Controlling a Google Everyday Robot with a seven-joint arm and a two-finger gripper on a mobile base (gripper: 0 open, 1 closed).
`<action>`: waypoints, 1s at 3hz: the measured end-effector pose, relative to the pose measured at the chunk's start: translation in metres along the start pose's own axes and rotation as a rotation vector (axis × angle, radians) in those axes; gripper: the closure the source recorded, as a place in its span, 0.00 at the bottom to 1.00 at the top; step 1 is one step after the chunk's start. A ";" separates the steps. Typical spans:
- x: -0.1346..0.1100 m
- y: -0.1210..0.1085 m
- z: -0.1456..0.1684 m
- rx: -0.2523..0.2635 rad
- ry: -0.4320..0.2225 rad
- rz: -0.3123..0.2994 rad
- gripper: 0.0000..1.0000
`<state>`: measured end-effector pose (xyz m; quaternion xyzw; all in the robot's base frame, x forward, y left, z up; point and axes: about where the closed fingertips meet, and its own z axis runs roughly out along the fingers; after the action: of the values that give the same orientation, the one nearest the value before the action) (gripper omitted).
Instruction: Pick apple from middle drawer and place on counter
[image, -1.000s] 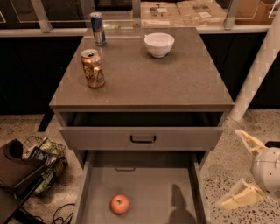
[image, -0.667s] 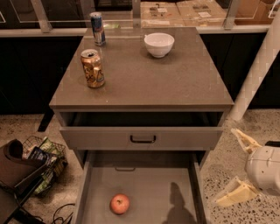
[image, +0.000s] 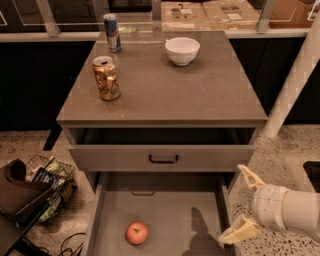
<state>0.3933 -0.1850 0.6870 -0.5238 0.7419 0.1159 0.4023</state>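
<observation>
Apple (image: 137, 232) on middle drawer (image: 170, 212) floor; end effector (image: 230, 204) beside

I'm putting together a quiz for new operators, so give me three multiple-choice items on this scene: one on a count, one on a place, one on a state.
1. How many cans stand on the counter?
A. one B. two C. three
2. Where is the apple?
A. on the counter B. in the middle drawer C. in the white bowl
3. The gripper, by the middle drawer's right wall, is:
A. open and empty B. shut on the apple C. shut on a can

Answers:
1 B: a gold can and a blue can stand there.
2 B: the apple lies on the drawer's grey floor.
3 A: its fingers are spread with nothing between them.
</observation>
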 end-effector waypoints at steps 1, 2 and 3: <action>0.019 0.015 0.040 -0.054 -0.053 -0.005 0.00; 0.035 0.028 0.083 -0.116 -0.108 -0.003 0.00; 0.046 0.045 0.128 -0.192 -0.160 0.011 0.00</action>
<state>0.4090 -0.1210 0.5594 -0.5449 0.6956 0.2302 0.4077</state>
